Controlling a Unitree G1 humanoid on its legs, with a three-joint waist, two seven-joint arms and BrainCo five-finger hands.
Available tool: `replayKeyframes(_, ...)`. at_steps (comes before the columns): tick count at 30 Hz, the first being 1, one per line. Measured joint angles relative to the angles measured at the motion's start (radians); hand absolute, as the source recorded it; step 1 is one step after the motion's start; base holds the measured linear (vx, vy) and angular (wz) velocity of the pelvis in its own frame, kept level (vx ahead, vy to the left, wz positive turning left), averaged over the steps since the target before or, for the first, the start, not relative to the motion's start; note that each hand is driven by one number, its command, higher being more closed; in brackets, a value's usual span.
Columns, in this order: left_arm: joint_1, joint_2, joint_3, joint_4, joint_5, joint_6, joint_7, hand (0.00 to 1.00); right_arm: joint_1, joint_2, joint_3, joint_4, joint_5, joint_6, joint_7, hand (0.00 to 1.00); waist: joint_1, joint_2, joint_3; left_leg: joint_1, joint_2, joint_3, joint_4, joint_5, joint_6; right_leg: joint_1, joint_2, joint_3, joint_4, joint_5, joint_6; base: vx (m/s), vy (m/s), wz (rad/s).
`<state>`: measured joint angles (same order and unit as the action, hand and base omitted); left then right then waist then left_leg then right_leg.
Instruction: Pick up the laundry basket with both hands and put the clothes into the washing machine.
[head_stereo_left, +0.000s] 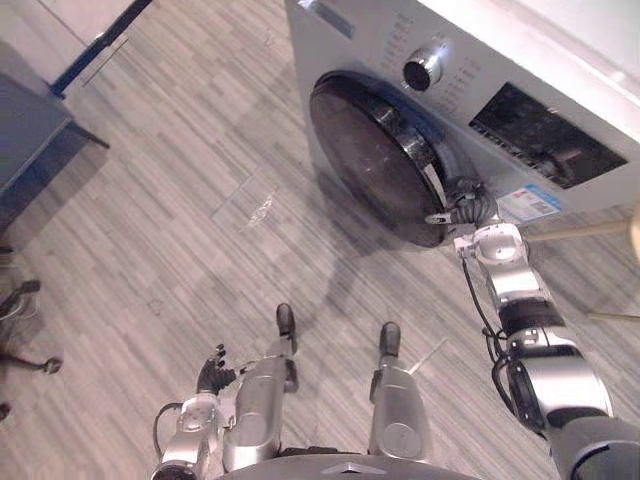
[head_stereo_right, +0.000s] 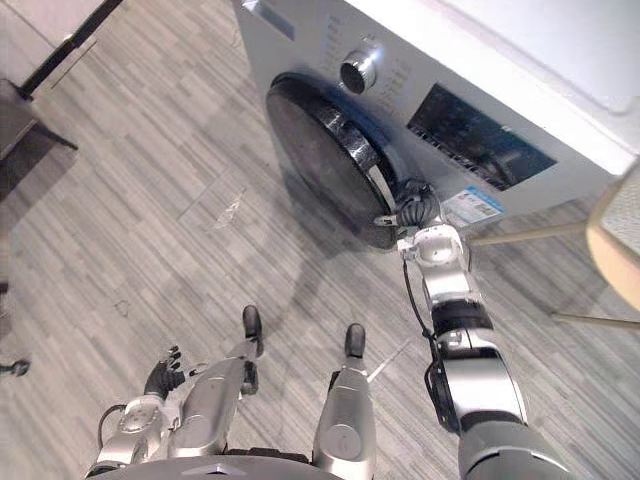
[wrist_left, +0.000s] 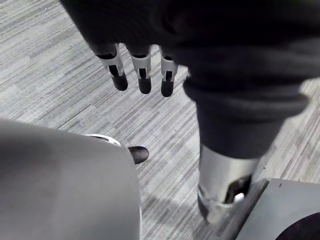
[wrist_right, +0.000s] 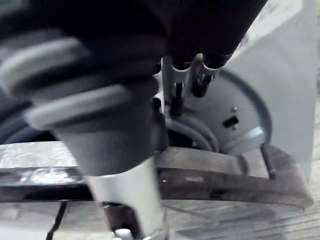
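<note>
Grey plank flooring (head_stereo_left: 200, 200) covers the room. The white washing machine (head_stereo_left: 345, 50) occupies the upper right of the frame.

Findings:
- The machine's dark round door (head_stereo_left: 370, 150) faces the lower left. In the right wrist view it stands slightly ajar, its chrome rim clear of the machine's front.
- The right robot hand (head_stereo_left: 468, 205) sits against the door's lower-right edge, at the latch side. Whether it is clasped on the rim or merely laid against it cannot be told.
- The left robot hand (wrist_left: 142, 70) hangs at the lower left, spread and relaxed, holding nothing, well apart from the machine.
- Neither robot hand carries the laundry basket. A tan-rimmed object (head_stereo_right: 618, 235) with a mesh face shows at the right edge, beyond the right arm. Whether it is the basket cannot be confirmed.

Assessment: door opening is the step in hand, and the right arm is much the nearer. The free edge lies at that hand, so the swing should run toward the left of the frame.
</note>
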<state>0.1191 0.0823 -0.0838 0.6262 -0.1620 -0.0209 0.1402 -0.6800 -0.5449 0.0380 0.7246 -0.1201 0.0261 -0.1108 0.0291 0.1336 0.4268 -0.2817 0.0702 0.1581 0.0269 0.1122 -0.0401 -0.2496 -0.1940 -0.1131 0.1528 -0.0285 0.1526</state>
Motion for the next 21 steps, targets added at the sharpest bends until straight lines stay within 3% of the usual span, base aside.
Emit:
replayKeyframes(5,-0.006,-0.009,-0.016,-0.005,-0.013,0.0,0.009,0.0,0.023,0.085,0.004,-0.019,0.005,0.014,-0.067,0.0,0.001,0.007,0.003,-0.001,0.002,-0.02,-0.013,0.013,-0.003,-0.003,0.004,-0.012,0.009,-0.003,-0.004,-0.02,0.006,0.07)
replayKeyframes(7,-0.006,-0.009,-0.015,-0.005,-0.015,0.001,0.016,0.0,0.109,0.113,0.057,-0.122,0.015,0.018,-0.069,0.0,0.002,0.006,0.003,0.004,0.008,-0.025,-0.013,0.015,-0.006,0.01,0.007,-0.027,0.009,-0.007,-0.007,0.04,-0.013,0.12)
replayKeyframes(9,-0.006,-0.009,-0.014,-0.004,-0.013,0.002,0.022,0.0,0.185,0.144,0.12,-0.208,0.022,0.016,-0.053,0.0,0.001,0.005,0.002,0.011,0.012,-0.03,-0.013,0.016,-0.008,0.019,0.008,-0.032,0.008,-0.009,-0.009,0.04,-0.011,0.06)
replayKeyframes(13,-0.007,-0.016,-0.001,0.011,-0.009,0.017,0.023,0.0,0.337,0.225,0.263,-0.336,0.056,-0.005,0.062,0.0,-0.003,0.001,-0.011,0.064,0.011,-0.052,-0.022,0.012,-0.014,0.087,0.007,-0.063,0.004,-0.028,-0.009,0.05,-0.005,0.19)
replayKeyframes(16,-0.007,-0.014,0.026,0.027,0.007,0.027,0.023,0.0,0.459,0.303,0.299,-0.419,0.079,-0.03,0.131,0.0,0.002,-0.02,-0.054,0.076,0.008,-0.078,-0.037,0.02,-0.022,0.116,0.005,-0.094,-0.003,-0.035,-0.006,0.05,0.001,0.25)
replayKeyframes(21,-0.012,0.0,0.046,0.025,0.05,0.034,0.027,0.0,0.562,0.349,0.221,-0.482,0.117,-0.046,0.152,0.0,0.005,-0.071,-0.11,0.094,0.005,-0.086,-0.05,0.027,-0.025,0.145,0.004,-0.108,-0.02,-0.035,-0.004,0.01,0.009,0.11)
